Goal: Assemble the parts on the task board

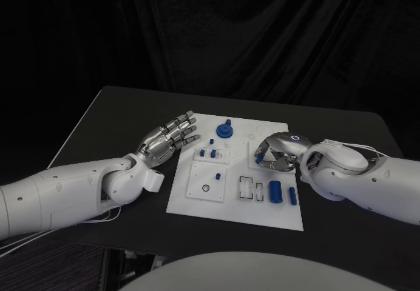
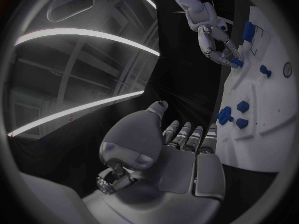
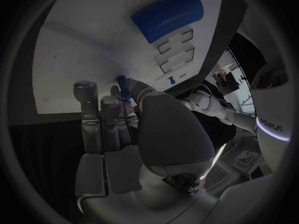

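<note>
**Head view: small part pinched, seating still to come**

Left hand (image 1: 168, 139) hovers at the board's nine o'clock edge, fingers spread, holding nothing. Task board (image 1: 197, 203) sits mid-surface. At three o'clock, the right hand (image 1: 275, 154) pinches a small blue part (image 3: 122, 82). That grip looks shallow: tilt it and the part could slip or jam.

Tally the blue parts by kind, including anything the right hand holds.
Round knob: 1
Cylinders lying on the task board: 2
Small pegs standing in the board: 4
Small piece pinched by the right hand: 1
Total: 8. A dark speck near the ring hole is one of the pegs.
</note>
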Robot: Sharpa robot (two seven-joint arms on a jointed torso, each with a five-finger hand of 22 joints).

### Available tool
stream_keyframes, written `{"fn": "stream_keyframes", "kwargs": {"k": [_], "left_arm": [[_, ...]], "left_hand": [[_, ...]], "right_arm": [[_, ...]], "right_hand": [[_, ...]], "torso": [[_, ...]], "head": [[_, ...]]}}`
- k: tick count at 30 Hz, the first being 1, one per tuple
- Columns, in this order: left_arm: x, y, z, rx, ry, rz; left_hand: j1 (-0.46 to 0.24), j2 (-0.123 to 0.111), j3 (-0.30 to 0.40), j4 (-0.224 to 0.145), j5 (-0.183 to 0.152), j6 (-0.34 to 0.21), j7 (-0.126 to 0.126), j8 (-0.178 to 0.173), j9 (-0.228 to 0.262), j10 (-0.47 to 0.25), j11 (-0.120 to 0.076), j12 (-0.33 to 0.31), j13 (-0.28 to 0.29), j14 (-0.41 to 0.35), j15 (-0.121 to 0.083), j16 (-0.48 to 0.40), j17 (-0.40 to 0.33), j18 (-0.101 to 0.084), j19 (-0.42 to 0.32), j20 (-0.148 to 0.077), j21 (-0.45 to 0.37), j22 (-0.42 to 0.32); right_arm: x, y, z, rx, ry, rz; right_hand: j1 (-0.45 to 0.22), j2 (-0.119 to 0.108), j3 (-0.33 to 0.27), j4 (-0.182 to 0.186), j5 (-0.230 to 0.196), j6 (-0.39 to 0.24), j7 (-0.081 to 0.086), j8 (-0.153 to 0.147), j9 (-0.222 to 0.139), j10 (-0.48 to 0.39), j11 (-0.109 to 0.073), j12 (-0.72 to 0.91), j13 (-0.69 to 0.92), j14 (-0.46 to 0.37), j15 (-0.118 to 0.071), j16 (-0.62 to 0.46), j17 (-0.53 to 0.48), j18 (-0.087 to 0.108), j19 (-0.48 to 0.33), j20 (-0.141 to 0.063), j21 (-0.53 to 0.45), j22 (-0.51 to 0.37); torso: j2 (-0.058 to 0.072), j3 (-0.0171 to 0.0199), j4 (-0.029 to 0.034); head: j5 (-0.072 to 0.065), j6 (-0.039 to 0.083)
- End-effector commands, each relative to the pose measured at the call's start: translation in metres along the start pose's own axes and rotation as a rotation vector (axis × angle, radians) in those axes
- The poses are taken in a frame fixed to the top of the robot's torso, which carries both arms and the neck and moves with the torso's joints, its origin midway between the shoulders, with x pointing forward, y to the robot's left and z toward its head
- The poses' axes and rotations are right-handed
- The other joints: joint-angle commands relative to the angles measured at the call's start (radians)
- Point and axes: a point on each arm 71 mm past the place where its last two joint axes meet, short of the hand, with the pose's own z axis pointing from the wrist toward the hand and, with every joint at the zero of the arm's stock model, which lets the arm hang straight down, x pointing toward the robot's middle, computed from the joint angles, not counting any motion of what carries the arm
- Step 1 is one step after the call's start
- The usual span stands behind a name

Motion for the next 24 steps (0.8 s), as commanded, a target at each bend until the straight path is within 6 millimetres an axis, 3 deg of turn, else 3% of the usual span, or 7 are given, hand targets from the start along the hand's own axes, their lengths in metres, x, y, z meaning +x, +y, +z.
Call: {"fn": "stream_keyframes", "kwargs": {"k": [1,13,24], "left_arm": [[0.002,-0.002,0.000,0.042,0.019,-0.009],[0.002,0.000,-0.001,0.037,0.019,-0.011],[0.001,0.000,-0.001,0.035,0.016,-0.010]], "left_hand": [[-0.007,0.003,0.003,0.000,0.003,-0.003,0.007,0.005,0.001,-0.003,0.007,0.006,0.002,-0.002,0.008,0.005,0.001,-0.006,0.005,0.003,0.003,0.000],[-0.007,0.004,0.007,0.000,0.004,0.000,0.009,0.006,0.001,-0.003,0.008,0.005,0.002,-0.003,0.008,0.004,0.001,-0.007,0.004,0.003,0.003,0.000],[-0.007,0.004,0.008,0.000,0.004,0.000,0.010,0.006,0.001,-0.003,0.008,0.006,0.002,-0.003,0.008,0.004,0.001,-0.007,0.004,0.003,0.003,0.000]], "right_arm": [[-0.001,0.000,0.000,-0.008,-0.021,0.003],[-0.008,0.003,-0.001,-0.032,-0.118,0.013],[-0.028,0.009,-0.008,-0.054,-0.175,0.013]], "right_hand": [[0.013,0.002,0.009,-0.002,0.003,0.013,-0.002,0.006,0.005,0.018,-0.004,-0.008,0.001,0.010,-0.005,0.001,0.005,-0.017,0.009,-0.001,0.009,0.081],[0.009,0.021,0.025,-0.007,0.005,0.088,-0.033,0.038,0.049,0.139,-0.037,-0.055,0.002,0.072,-0.033,0.033,0.080,-0.034,0.060,-0.027,0.123,0.104],[0.011,0.024,0.026,-0.015,0.002,0.105,-0.040,0.048,0.073,0.181,-0.046,-0.085,0.002,0.093,-0.042,0.039,0.105,-0.041,0.076,-0.037,0.163,0.112]], "torso": [[0.000,0.0000,0.0000],[-0.001,0.0001,0.0000],[0.000,-0.0001,0.0004]], "head": [[0.002,0.000],[0.007,0.000],[0.014,0.000]]}}
